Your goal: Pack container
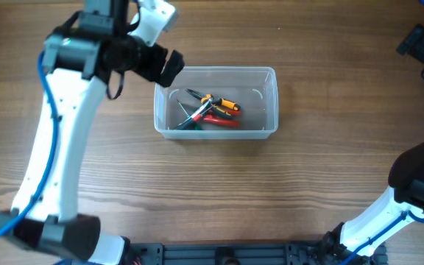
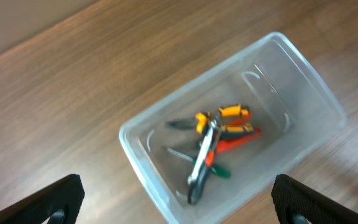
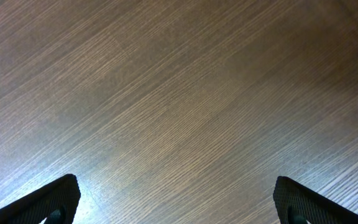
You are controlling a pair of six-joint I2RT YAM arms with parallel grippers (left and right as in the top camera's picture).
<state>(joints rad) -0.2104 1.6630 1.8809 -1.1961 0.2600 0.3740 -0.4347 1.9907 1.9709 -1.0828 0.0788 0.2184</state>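
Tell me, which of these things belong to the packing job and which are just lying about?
Part of the job:
- container
- tools inside it: orange-handled pliers, red-handled pliers, green-handled tool
- left hand, open above the container

Not part of it:
- wooden table
- right hand, open, only wood beneath it

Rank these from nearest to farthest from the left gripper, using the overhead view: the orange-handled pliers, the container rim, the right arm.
1. The container rim: its left end lies right beside the left gripper.
2. The orange-handled pliers: inside the container, near its middle.
3. The right arm: far right of the table.
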